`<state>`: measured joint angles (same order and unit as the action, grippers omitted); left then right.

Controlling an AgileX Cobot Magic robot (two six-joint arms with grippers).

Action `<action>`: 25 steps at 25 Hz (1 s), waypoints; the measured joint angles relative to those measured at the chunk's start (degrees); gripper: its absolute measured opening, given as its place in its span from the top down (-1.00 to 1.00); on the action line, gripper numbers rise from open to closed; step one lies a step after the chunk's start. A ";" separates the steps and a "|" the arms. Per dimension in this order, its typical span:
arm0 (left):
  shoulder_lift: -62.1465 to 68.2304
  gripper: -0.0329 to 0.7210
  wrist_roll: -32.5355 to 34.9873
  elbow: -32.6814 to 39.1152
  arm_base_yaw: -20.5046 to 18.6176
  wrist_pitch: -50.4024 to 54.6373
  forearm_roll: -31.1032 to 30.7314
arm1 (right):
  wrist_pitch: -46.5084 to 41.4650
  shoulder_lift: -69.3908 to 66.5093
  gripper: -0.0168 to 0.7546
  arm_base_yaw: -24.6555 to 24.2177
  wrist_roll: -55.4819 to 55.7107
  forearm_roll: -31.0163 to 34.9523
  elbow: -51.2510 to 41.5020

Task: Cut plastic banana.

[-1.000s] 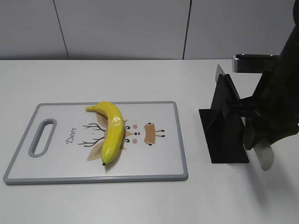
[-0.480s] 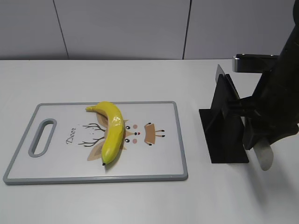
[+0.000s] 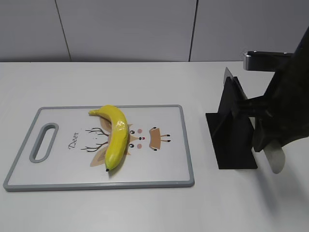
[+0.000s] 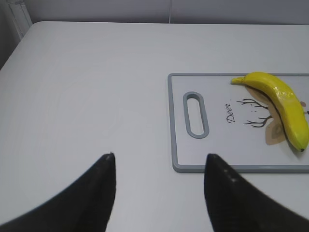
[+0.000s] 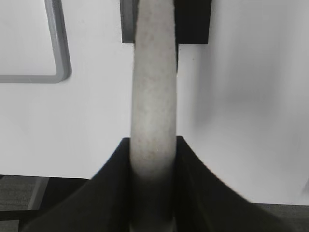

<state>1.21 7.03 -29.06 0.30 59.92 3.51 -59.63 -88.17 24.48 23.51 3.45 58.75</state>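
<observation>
The plastic banana [image 3: 116,135] lies on the white cutting board [image 3: 164,164], over its deer print, dark tip toward the front; it also shows in the left wrist view [image 4: 285,104]. My right gripper [image 5: 153,145] is shut on the pale grey knife handle [image 5: 153,87], which runs into the black knife stand [image 5: 192,21]. In the exterior view the right gripper [image 3: 265,140] sits beside the stand [image 3: 234,140], and the handle end [image 3: 273,162] pokes out below it. My left gripper [image 4: 159,159] is open and empty over the bare table, near the board's handle end [image 4: 217,150].
The board has a grey rim and a slot handle [image 3: 43,141] at its left end. A corner of the board's rim [image 5: 60,58] shows in the right wrist view. The stand is to the right of the board on the white table. A grey wall closes the back.
My right arm has shifted slightly up with the knife handle in its grip. The banana and board have not moved.
</observation>
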 joint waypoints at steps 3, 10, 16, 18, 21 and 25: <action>0.00 -0.57 0.00 0.00 0.00 0.00 0.00 | -0.06 1.27 0.51 0.00 0.67 -0.31 0.00; 0.00 -0.57 0.00 0.00 0.00 0.00 0.00 | -0.38 3.20 0.51 0.00 0.98 -1.46 0.46; 0.00 -0.56 0.00 0.00 0.00 0.00 0.00 | -1.40 4.54 0.51 0.00 1.42 -2.15 3.37; 0.00 -0.56 0.00 0.00 0.00 0.00 0.00 | -1.78 4.95 0.51 0.00 1.56 -2.28 4.59; 0.00 -0.55 0.00 0.00 0.00 0.00 0.00 | -2.60 5.51 0.51 0.00 1.56 -2.89 6.71; 0.00 -0.55 0.00 0.00 0.00 0.00 0.00 | -3.66 6.38 0.51 0.00 1.60 -3.91 9.43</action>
<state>1.21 7.03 -29.06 0.30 59.92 3.51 -63.29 -81.78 24.48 25.11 -0.46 68.18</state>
